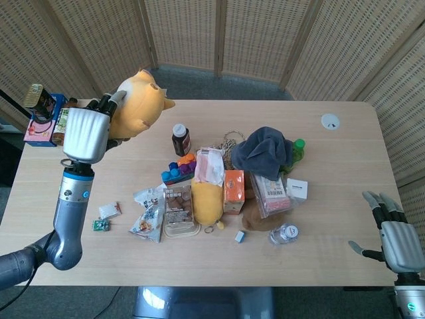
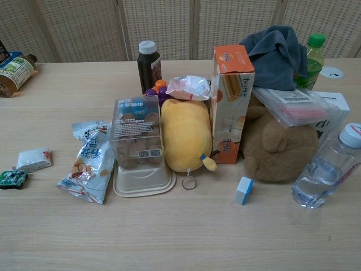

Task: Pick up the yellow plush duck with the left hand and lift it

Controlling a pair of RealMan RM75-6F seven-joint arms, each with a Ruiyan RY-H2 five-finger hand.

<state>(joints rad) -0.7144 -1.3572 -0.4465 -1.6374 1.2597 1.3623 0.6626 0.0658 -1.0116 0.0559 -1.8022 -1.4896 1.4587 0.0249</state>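
My left hand (image 1: 87, 133) grips the yellow plush duck (image 1: 141, 104) and holds it high above the far left part of the table, well clear of the surface. The duck's head points right, past my fingers. Neither the duck nor my left hand shows in the chest view. My right hand (image 1: 396, 232) hangs off the table's near right edge with its fingers spread, holding nothing.
A cluster fills the table's middle: another yellow plush (image 2: 186, 134), a cookie box (image 2: 135, 132), snack bags (image 2: 90, 158), an orange carton (image 2: 231, 101), a brown plush (image 2: 279, 149), a grey cloth (image 1: 265, 149), a dark bottle (image 1: 180, 139) and a water bottle (image 2: 327, 169). Bottles and a can (image 1: 50, 114) stand far left.
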